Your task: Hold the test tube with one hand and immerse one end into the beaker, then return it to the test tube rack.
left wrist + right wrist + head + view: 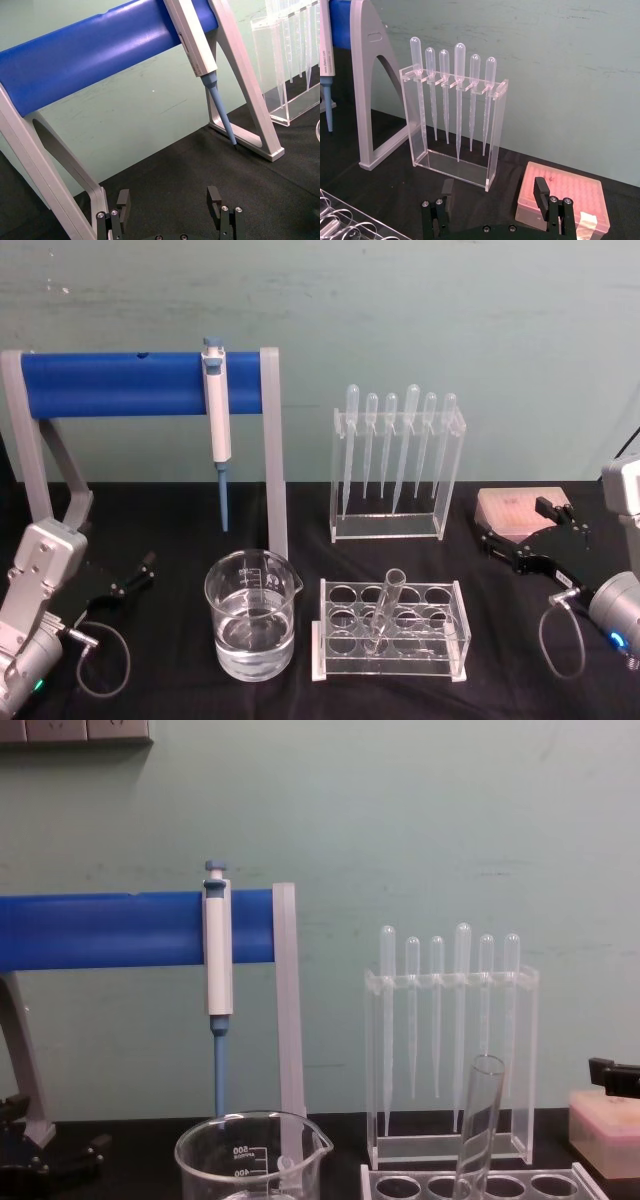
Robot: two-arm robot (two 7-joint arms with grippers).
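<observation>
So the test tube (383, 610) leans in its rack (393, 630) right of the beaker (252, 614), ready for grabbing, with both grippers' fingers spread and empty, left gripper (130, 580) and right gripper (530, 530).

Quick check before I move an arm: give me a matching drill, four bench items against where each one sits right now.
Items:
1. test tube
2. beaker
3. pipettor
4. pipettes

Places:
A. hanging on the blue bar
B. leaning in the clear holed rack
C. on the black table, left of the holed rack
D. hanging in the tall clear stand at the back

Pairs: 1-B, 2-C, 3-A, 4-D
</observation>
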